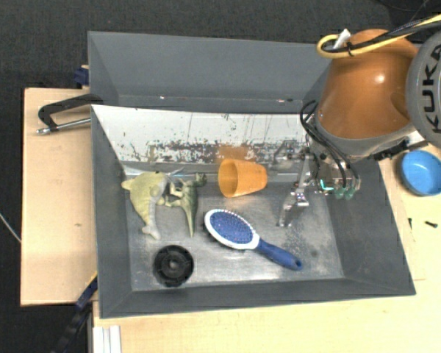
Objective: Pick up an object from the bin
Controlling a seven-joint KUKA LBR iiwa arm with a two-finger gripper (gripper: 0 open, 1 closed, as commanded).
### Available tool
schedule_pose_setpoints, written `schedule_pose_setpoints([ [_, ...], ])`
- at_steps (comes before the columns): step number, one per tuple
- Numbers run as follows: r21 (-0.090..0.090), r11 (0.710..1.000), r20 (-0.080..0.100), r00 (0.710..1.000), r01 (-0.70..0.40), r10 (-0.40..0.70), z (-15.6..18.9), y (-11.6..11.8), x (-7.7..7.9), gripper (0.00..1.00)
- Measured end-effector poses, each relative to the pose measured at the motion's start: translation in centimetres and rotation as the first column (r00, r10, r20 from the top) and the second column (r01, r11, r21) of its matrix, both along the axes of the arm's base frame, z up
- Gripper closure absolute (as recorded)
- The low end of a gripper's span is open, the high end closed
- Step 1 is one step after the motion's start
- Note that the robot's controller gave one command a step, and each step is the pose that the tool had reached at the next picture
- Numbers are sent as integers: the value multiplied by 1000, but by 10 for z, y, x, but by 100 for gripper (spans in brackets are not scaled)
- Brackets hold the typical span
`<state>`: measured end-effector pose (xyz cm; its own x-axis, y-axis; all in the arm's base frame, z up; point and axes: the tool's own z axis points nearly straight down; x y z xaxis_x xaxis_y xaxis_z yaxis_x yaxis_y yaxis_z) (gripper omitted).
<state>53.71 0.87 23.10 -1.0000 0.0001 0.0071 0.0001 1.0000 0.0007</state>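
My gripper (287,218) hangs low in the right half of the grey metal bin (106,197), slanting down toward the lower left of the frame under my orange cover (364,87), which fills the upper right corner. It sits over a bare patch of the bin floor and nothing is clamped in it. Whether my hand is apart or together I cannot tell from this angle.

The nearest thing is an orange cup (242,177), lying on its side just left of my gripper near the back wall, with its mouth facing the left of the frame. Lower left of my gripper lies a blue hairbrush (235,230) with a white rim – its bristled head points toward the centre of the bin, and its handle runs off to the lower right and ends below my gripper.

Further left, well apart from my hand, a pale green dinosaur (148,193) and a darker green dinosaur (187,197) lie side by side and touching. A black round disc (173,263) rests below them, near the front wall.
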Motion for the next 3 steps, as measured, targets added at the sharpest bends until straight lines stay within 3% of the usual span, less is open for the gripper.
schedule_pose_setpoints([
  [1, 2, 876, 4, 876, -482, 482, -142, 31, -15, 0],
  [2, 0, 877, 9, 877, -481, 481, -140, 31, -14, 100],
  [3, -8, 817, 20, 816, -577, 577, -4, 24, -1, 100],
])
